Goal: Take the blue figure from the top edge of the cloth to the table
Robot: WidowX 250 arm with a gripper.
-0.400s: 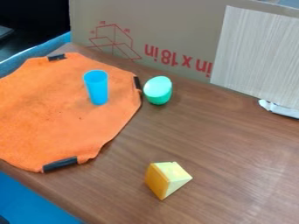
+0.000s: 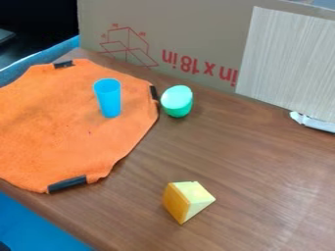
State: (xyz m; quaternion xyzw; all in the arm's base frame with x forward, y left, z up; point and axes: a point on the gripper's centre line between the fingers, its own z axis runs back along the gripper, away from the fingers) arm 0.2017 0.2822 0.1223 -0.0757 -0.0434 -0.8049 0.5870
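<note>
The blue, slightly tapered plastic cup [image 2: 108, 98], the likely "blue figure", stands upright on the upper right part of the orange fabric cloth [image 2: 62, 122], so the move to the table has yet to be made. How far open the claw is, or whether it grips anything, I cannot tell. Right of the cloth, just beside its edge, sits a rounded green object with a pale top [image 2: 177, 101] on the brown wooden table [image 2: 229, 147]; a wide approach or a swing to the right could knock it. Below and right of the cloth lies a yellow and orange wedge-shaped block [image 2: 187, 201], which a careless set-down might strike. The cup is tall and narrow, so an off-centre pinch could tip it, and a low drag could ruck the cloth.
</note>
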